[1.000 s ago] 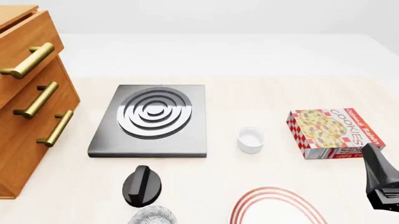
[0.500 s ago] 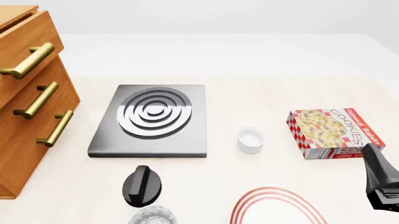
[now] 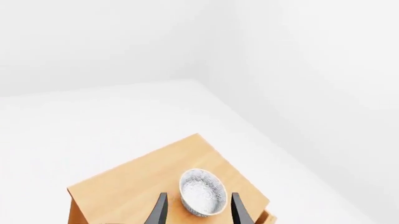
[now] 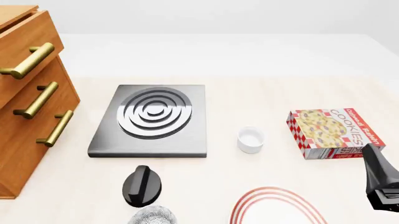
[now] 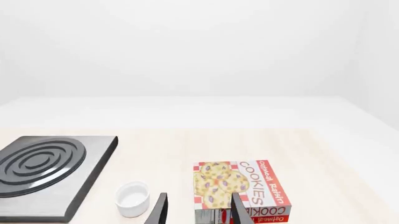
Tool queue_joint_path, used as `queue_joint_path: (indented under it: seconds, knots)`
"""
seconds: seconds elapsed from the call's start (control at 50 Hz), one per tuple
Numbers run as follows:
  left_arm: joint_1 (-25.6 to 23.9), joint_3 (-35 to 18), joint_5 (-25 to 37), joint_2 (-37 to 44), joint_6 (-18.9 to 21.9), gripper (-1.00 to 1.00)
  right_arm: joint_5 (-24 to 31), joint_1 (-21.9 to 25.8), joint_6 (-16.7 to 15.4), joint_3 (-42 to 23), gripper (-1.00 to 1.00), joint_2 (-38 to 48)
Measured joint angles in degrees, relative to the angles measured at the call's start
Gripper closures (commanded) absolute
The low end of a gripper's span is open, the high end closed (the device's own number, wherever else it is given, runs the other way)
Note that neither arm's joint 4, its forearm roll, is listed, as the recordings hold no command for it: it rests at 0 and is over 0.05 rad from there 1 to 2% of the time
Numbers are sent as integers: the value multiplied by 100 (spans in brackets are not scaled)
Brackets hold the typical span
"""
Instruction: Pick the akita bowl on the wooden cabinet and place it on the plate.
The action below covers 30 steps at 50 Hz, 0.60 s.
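A: How did the left gripper (image 3: 198, 212) stand?

B: Its two dark fingers were spread apart, with the akita bowl (image 3: 203, 192), a round dish lined in fine white-and-grey lace pattern, framed between them but not touched. Nothing was held. The bowl sat upright on the flat orange-brown top of the wooden cabinet (image 3: 145, 179), near one edge.

A: And the right gripper (image 5: 198, 212)?

B: Its fingers were parted too and carried nothing. Just past them lay a red-checked cardboard cookie box (image 5: 242, 186). A small plain white cup (image 5: 132, 199) stood beside it, then the grey square stove slab (image 5: 51, 173) with silver rings.

A: What of the plate?

B: The flat white plate (image 4: 274, 206) with thin red rings lay at the near edge of the front view, partly cut off and bare as far as it showed. To its left stood a black knob-shaped object (image 4: 143, 185), and below that the rim of a second patterned bowl (image 4: 153, 215) peeked in. That one was on the table, so I took it not to be the target.

A: So how far along?

B: Barely begun, I judged. The bowl remained on the cabinet, ungrasped. Closing on its rim, lifting, carrying across to the plate and letting go were all left.
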Motion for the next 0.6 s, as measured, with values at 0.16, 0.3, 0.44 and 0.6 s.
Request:
queue_joint_path:
  seconds: [0.16, 0.3, 0.44, 0.6]
  knots:
    - [69, 109, -122, 168, -266, -100, -1, 1, 0, 1, -100, 0]
    - [142, 298, -469, 540, -506, -100, 1, 2, 0, -1, -100, 0]
    - [176, 402, -660, 757, -627, -100, 3, 2, -1, -2, -100, -1]
    - [174, 477, -778, 891, -697, -100, 3, 3, -1, -2, -100, -1]
